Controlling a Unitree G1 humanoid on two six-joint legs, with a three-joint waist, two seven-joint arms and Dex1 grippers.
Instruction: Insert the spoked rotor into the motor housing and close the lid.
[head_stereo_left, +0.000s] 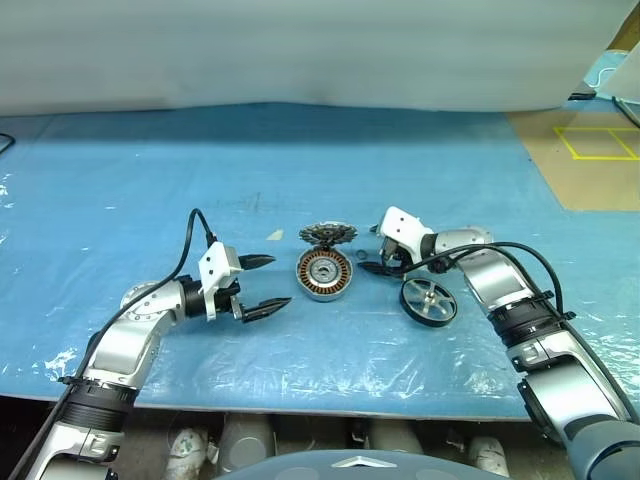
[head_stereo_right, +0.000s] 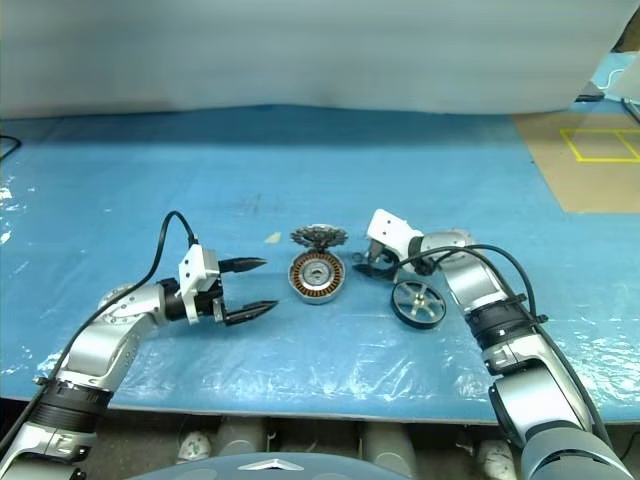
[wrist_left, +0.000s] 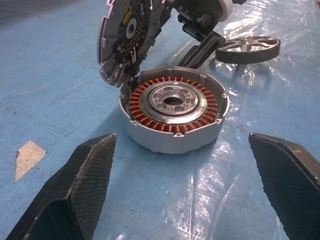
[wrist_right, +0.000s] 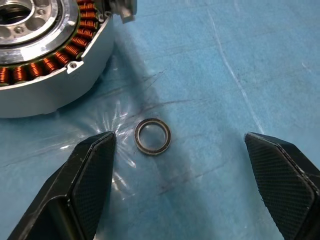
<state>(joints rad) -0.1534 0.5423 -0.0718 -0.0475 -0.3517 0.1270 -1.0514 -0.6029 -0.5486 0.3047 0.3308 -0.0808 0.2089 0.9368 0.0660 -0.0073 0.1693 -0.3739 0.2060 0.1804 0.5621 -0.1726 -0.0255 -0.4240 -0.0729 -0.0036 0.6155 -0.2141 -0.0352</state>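
Observation:
The motor housing (head_stereo_left: 325, 274) lies open in the middle of the blue mat, its copper windings (wrist_left: 145, 95) ringing a silver centre. Behind it the lid (head_stereo_left: 327, 236) leans on edge against the housing's far rim, toothed side showing. Flat on the mat to the right lies the spoked rotor (head_stereo_left: 428, 301), dark-rimmed with silver spokes. My left gripper (head_stereo_left: 279, 283) stands open just left of the housing, pointing at it. To the right of the housing my right gripper (wrist_right: 177, 140) hangs open and tilted down over a small thin ring (wrist_right: 152, 136), holding nothing.
The blue plastic-covered mat (head_stereo_left: 200, 180) spans the table, with a small pale scrap (wrist_left: 28, 155) lying left of the housing. At the far right there is brown board with yellow tape lines (head_stereo_left: 600, 145). The mat's front edge (head_stereo_left: 300, 405) runs close to my arms.

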